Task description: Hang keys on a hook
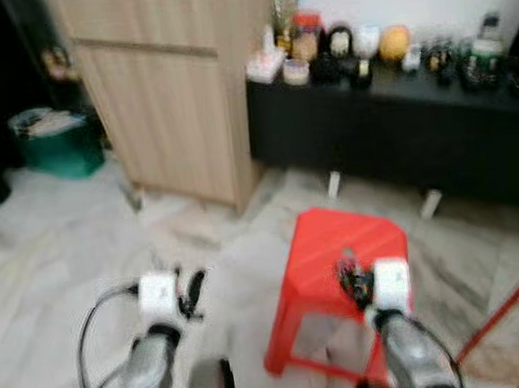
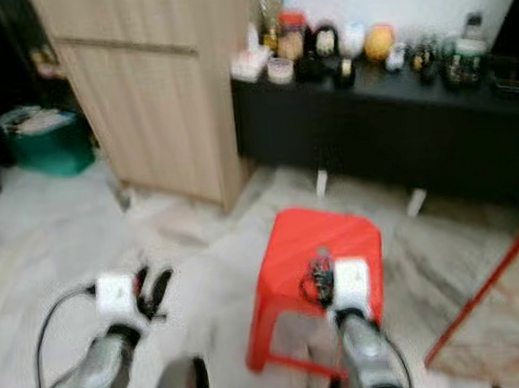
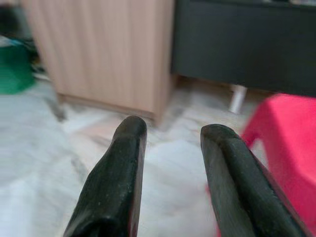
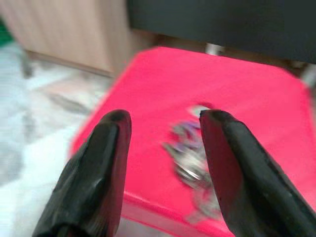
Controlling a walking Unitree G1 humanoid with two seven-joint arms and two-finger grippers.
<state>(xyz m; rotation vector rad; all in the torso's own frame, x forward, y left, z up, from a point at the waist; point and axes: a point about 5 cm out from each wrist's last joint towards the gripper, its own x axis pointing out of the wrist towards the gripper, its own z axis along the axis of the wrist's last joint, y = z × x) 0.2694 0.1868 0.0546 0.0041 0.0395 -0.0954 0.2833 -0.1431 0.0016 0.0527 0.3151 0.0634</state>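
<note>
Bunch of silvery metal keys (image 4: 190, 157) lying on the red plastic stool (image 4: 256, 98), my right gripper (image 4: 165, 148) spread open just above it, my left gripper (image 3: 170, 163) open over the pale marble floor (image 1: 57, 255) to the left.

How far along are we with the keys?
Early. Nothing looks done: the keys lie on the red stool, not picked up. In hand: the right claw hangs open above them; the left claw is open over the floor. Left: grasping, then hanging.
</note>
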